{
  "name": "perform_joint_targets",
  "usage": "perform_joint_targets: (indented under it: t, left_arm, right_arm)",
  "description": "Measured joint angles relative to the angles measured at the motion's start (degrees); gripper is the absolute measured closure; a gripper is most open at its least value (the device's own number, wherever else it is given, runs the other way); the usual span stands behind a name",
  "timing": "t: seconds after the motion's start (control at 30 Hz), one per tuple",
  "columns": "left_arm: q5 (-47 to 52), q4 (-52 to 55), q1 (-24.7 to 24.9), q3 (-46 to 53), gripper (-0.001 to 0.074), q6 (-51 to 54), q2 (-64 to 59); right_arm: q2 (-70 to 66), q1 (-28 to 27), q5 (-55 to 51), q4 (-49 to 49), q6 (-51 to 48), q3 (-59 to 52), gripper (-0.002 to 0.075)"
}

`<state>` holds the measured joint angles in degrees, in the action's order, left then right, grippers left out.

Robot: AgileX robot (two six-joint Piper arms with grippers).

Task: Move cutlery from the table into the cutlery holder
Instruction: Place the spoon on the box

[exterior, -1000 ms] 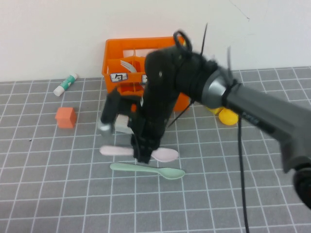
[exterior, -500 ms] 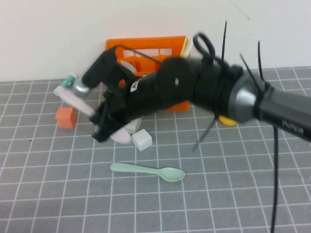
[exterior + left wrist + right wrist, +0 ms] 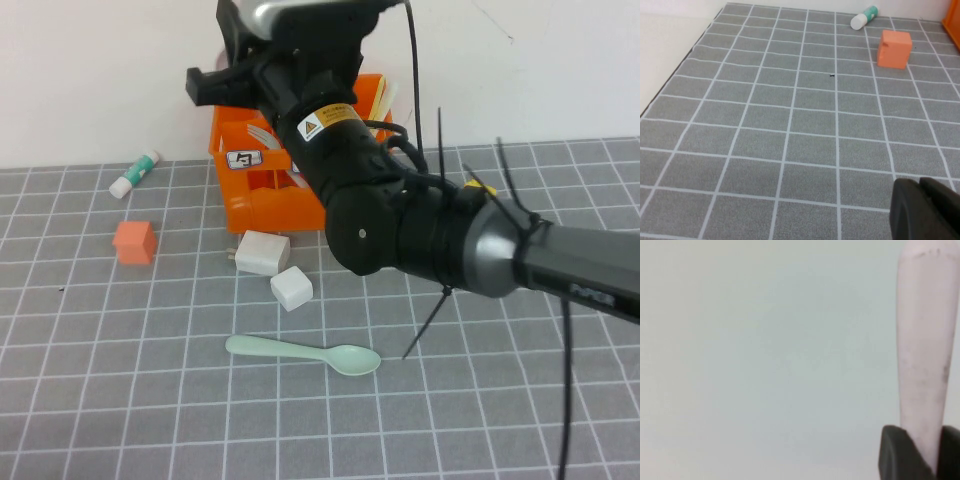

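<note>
Right end effector (image 3: 922, 450) now sits raised above the orange cutlery holder (image 3: 250, 185) at the far side of the counter (image 3: 120, 400), its fingers clamped on the pale pink spoon (image 3: 925, 350), which stands against blank wall in the right wrist view. Half a second ago that arm hung lower and further left, carrying the spoon beside the orange cube (image 3: 134, 242). Mint-green spoon (image 3: 305, 353) lies unmoved on the near counter. Two white blocks (image 3: 275, 268), earlier partly covered by the arm, show fully just in front of the holder. Grey fork stands in the holder. Left end effector (image 3: 925, 210) hovers low over bare counter at the left; it is shut.
</note>
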<state>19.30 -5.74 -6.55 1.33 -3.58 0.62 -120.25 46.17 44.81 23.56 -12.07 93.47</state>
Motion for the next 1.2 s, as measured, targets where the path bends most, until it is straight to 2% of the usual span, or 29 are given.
perform_joint_targets:
  t: [0.1,0.23,0.47,0.7,1.2]
  left_arm:
    - [0.0,0.0,0.0,0.0,0.0736,0.0,0.0]
    - [0.0,0.0,0.0,0.0,0.0736,0.0,0.0]
    - [0.0,0.0,0.0,0.0,0.0736,0.0,0.0]
    - [0.0,0.0,0.0,0.0,0.0736,0.0,0.0]
    - [0.0,0.0,0.0,0.0,0.0736,-0.13,0.0]
  right_arm:
    - [-3.3,-1.15,1.7,-2.55,4.52,2.47,0.0599]
    - [-8.64,-2.38,1.78,-3.64,5.51,7.55,0.0599]
    - [-15.53,-3.58,-3.89,-5.22,0.96,15.24,0.0599]
    - [-17.33,-3.93,-9.19,-7.08,-3.35,17.39,0.0598]
    - [-16.56,-4.66,-18.35,-12.51,-3.57,17.39,0.0474]
